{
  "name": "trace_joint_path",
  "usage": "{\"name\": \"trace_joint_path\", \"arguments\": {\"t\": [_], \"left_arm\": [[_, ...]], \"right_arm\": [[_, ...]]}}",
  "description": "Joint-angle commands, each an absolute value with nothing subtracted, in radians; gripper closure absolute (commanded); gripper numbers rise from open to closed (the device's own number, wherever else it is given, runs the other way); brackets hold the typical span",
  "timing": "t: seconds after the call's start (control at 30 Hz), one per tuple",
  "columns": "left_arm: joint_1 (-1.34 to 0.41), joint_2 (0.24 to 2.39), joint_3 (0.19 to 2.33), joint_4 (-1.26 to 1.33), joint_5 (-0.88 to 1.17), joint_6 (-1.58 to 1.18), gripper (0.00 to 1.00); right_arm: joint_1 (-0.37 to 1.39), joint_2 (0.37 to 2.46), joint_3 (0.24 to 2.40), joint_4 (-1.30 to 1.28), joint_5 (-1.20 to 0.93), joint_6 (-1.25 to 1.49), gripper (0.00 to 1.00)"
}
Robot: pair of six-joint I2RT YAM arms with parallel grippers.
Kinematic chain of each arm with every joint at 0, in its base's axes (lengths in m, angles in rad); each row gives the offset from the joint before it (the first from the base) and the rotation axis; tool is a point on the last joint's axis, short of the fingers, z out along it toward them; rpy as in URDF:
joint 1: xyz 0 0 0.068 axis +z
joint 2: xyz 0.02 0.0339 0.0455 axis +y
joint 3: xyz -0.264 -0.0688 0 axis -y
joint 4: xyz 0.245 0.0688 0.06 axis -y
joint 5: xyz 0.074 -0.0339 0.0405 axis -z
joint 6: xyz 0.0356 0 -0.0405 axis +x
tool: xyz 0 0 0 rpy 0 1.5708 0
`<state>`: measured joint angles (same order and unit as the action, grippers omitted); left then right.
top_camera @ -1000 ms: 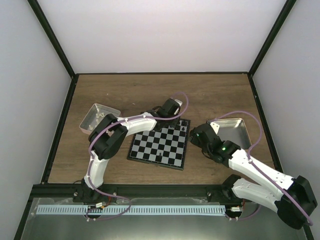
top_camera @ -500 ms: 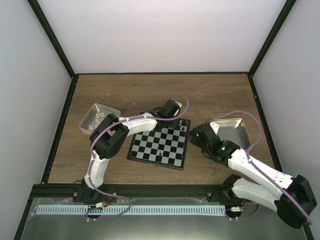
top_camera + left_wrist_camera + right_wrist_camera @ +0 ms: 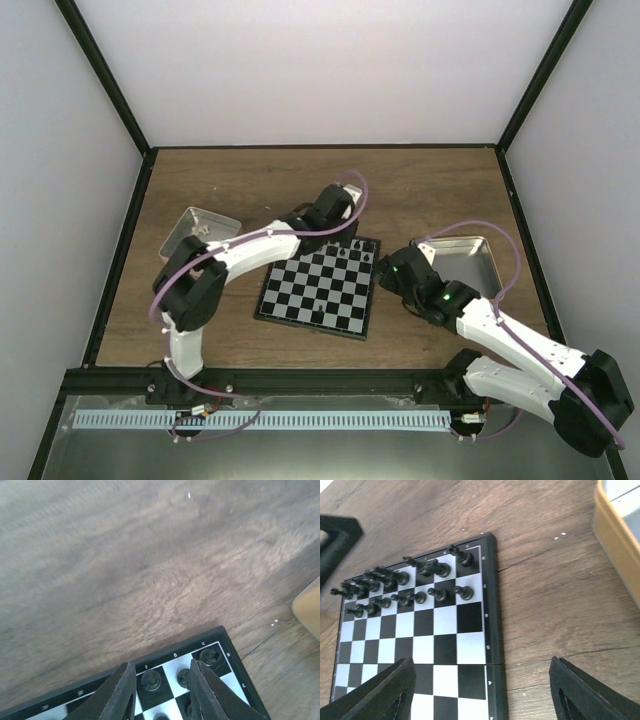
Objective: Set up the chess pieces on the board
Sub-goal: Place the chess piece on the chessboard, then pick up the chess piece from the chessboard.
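The board point(image 3: 318, 290) lies in the middle of the table. Black chess pieces point(image 3: 395, 582) fill two rows along its far side, and one more piece point(image 3: 317, 317) stands near the front edge. My left gripper point(image 3: 161, 666) hovers over the board's far right corner point(image 3: 220, 645), jaws a little apart, open, with nothing between them. Below its fingers stand a back-row piece point(image 3: 150, 680) and the corner piece point(image 3: 209, 656). From above, the left gripper point(image 3: 338, 228) sits just behind the far edge. My right gripper point(image 3: 480, 680) hangs wide open and empty over the board's right edge point(image 3: 495, 630).
A tan-rimmed tin point(image 3: 470, 260) stands right of the board, its wall near my right wrist point(image 3: 615, 535). A pinkish tin point(image 3: 195, 232) with cream pieces sits at the left. Bare wood lies behind the board point(image 3: 150, 555).
My left gripper has opened and drawn up and back from the board's far right squares, leaving a piece standing there. The right arm has not moved.
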<state>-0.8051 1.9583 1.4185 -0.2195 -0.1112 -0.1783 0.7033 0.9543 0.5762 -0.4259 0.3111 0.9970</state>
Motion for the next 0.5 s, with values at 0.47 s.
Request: {"name": "trace_joint_path", "arguments": {"t": [0.47], "left_arm": [[-0.792, 1.166, 0.970, -0.171, -0.444, -0.306, 0.41]], "right_arm": [[0.779, 1.113, 0.680, -0.271, 0.055, 0.834, 0.25]]}}
